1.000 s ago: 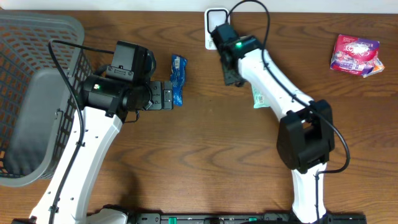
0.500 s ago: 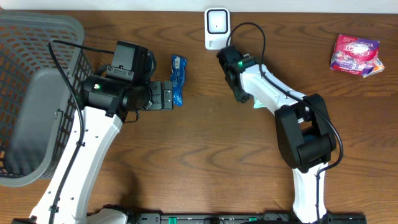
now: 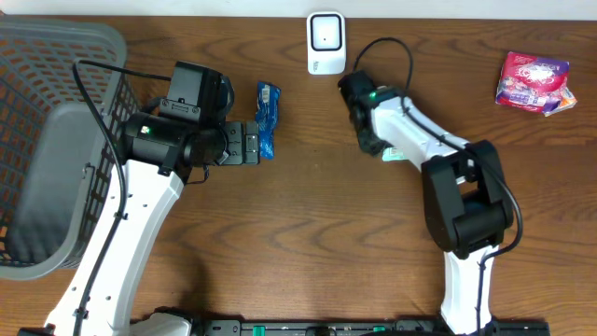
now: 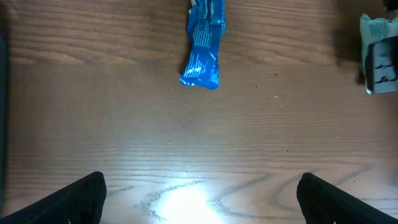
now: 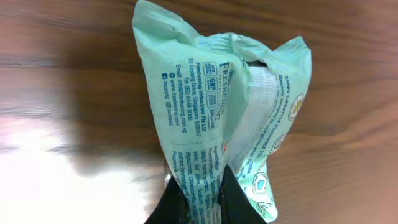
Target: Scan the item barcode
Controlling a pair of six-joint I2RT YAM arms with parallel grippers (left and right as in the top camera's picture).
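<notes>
Your right claw point(image 5: 199, 198) is clenched on one end of the mint-green packet point(image 5: 211, 106), printed back facing the wrist camera. The packet is near the white scanner point(image 3: 325, 42), slightly right of it, low over the worktop point(image 3: 308, 224). Your left claw point(image 4: 202, 199) is released and grasps nothing, and the blue packet point(image 4: 202, 46) lies just beyond it. The grey basket point(image 3: 56, 56) sits far left.

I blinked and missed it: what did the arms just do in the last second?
The right gripper drew back from the white scanner to the green packet and shut on it. The left gripper, open near the blue packet, stayed put, as did the pink packet and basket.
</notes>
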